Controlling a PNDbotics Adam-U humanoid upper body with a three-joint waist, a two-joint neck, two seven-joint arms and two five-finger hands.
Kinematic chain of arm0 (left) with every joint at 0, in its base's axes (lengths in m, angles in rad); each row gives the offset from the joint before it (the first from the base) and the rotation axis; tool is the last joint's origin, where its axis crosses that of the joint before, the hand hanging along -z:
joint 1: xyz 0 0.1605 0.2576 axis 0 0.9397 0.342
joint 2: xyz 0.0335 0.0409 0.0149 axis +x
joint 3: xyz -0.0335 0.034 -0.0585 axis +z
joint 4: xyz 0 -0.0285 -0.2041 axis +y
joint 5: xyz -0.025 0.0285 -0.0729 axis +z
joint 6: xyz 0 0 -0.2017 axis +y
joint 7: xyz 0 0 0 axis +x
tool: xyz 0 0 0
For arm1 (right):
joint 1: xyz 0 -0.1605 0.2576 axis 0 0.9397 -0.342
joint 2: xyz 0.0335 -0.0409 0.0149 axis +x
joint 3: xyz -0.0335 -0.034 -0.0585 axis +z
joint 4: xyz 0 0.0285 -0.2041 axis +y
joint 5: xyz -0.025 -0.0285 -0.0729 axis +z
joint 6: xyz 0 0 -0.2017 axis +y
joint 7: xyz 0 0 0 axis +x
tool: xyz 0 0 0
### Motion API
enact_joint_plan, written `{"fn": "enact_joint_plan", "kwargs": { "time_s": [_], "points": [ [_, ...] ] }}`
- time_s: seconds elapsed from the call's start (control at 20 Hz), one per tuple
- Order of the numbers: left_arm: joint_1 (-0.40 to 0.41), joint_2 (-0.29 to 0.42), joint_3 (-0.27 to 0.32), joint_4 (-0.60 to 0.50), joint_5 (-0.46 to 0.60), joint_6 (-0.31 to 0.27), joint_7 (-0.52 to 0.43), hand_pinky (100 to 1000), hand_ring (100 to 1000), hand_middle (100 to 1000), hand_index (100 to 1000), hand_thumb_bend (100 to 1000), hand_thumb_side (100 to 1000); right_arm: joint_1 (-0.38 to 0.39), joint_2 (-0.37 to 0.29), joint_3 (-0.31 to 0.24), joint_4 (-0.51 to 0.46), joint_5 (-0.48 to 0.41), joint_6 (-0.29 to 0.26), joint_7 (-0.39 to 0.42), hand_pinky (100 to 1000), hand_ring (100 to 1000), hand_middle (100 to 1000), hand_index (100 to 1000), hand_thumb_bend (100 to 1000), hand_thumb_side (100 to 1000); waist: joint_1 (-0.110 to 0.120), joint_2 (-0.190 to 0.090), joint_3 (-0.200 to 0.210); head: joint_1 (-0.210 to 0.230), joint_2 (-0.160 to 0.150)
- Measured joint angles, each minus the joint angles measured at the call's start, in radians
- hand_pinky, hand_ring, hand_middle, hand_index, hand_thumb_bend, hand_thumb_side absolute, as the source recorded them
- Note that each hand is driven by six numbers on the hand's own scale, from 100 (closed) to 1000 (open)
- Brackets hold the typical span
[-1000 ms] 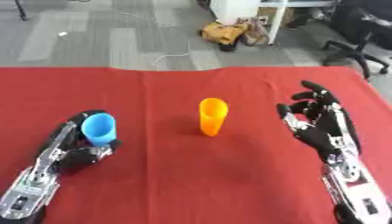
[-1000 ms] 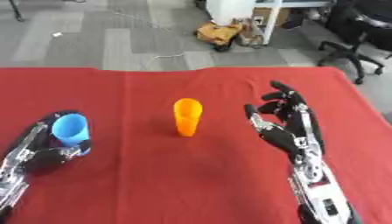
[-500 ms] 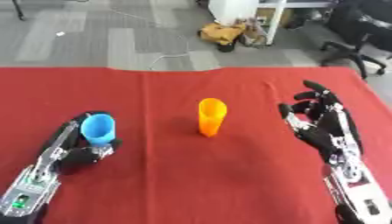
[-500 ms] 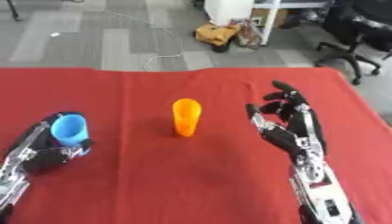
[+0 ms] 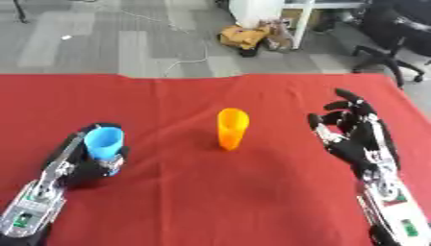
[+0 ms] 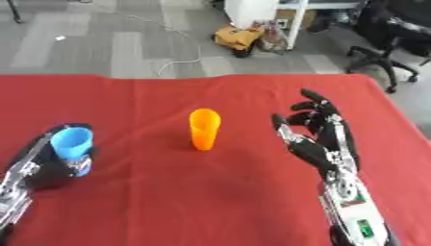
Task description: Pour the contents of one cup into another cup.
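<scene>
A blue cup [image 5: 104, 142] stands upright at the left of the red table, and my left hand [image 5: 82, 163] is curled round its lower part. An orange cup [image 5: 232, 128] stands upright near the middle of the table, untouched. My right hand [image 5: 357, 136] hovers to the right of the orange cup with its fingers spread, holding nothing, a clear gap away from the cup. What is inside either cup cannot be seen.
The red tablecloth [image 5: 210, 202] covers the whole work surface. Beyond its far edge is grey floor with a cable, a brown bag [image 5: 244, 36] by a white cabinet, and a black office chair [image 5: 396, 33] at the upper right.
</scene>
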Motion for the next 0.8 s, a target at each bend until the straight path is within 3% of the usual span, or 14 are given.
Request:
{"fn": "enact_joint_plan", "kwargs": {
  "time_s": [0.35,0.8],
  "points": [
    [0.013,0.010,0.006,-0.037,-0.007,-0.010,0.085,424,515,545,714,218,100,0.000,0.000,0.000,0.001,0.000,0.001,-0.001,610,532,568,821,436,100,0.002,-0.001,0.003,-0.002,0.000],
    [0.056,0.045,0.006,-0.205,0.036,-0.003,0.139,434,518,547,716,228,100,-0.018,-0.036,0.016,0.078,-0.015,0.004,0.004,606,529,565,820,433,100,0.006,-0.012,0.027,-0.014,0.000]
  ]
}}
